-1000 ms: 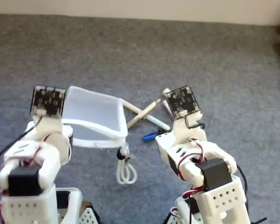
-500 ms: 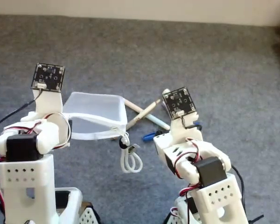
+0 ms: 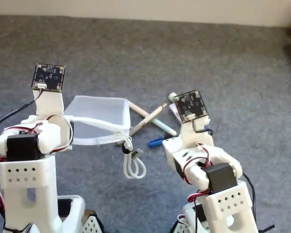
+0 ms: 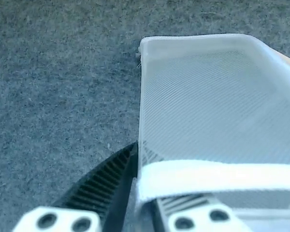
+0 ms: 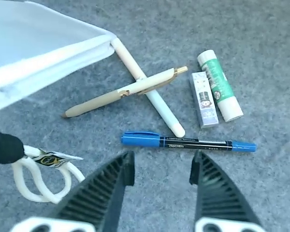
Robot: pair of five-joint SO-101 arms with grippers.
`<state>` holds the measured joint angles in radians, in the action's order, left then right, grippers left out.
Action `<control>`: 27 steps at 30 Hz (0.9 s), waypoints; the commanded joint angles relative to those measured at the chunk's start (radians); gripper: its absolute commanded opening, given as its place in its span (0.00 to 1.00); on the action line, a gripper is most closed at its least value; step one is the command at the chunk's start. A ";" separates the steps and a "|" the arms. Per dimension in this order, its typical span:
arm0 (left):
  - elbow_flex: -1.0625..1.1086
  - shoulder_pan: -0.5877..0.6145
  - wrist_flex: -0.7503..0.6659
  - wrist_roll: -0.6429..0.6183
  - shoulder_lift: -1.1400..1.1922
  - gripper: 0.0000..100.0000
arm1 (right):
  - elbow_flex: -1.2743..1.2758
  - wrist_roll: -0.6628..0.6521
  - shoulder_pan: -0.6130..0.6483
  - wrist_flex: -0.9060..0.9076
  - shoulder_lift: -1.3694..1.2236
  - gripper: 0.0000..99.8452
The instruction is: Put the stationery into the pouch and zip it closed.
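Above the carpet [image 3: 233, 58] — pouch [image 3: 99, 115] in left jaws, right jaws apart.

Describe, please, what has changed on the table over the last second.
The left pincer, clamped on the pouch, turned a little; the pouch's cord loop shifted slightly. The right pincer, open above the blue pen, and the crossed pens stayed put.

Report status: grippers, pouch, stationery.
Left gripper shut on pouch edge. Right gripper open near blue pen. Crossed pens, glue stick outside pouch.
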<state>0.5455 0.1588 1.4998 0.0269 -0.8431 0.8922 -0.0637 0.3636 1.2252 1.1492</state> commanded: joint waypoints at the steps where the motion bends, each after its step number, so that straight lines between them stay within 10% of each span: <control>1: -0.027 -0.001 0.012 -0.094 0.028 0.01 | -0.007 0.008 -0.007 -0.022 0.010 0.18; 27: 0.018 0.004 0.003 -0.227 0.028 0.01 | -0.088 0.008 -0.007 -0.008 -0.231 0.18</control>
<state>0.5608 0.1557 1.4998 -0.1895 -0.8370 0.8907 -0.0637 0.3652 1.2236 1.0280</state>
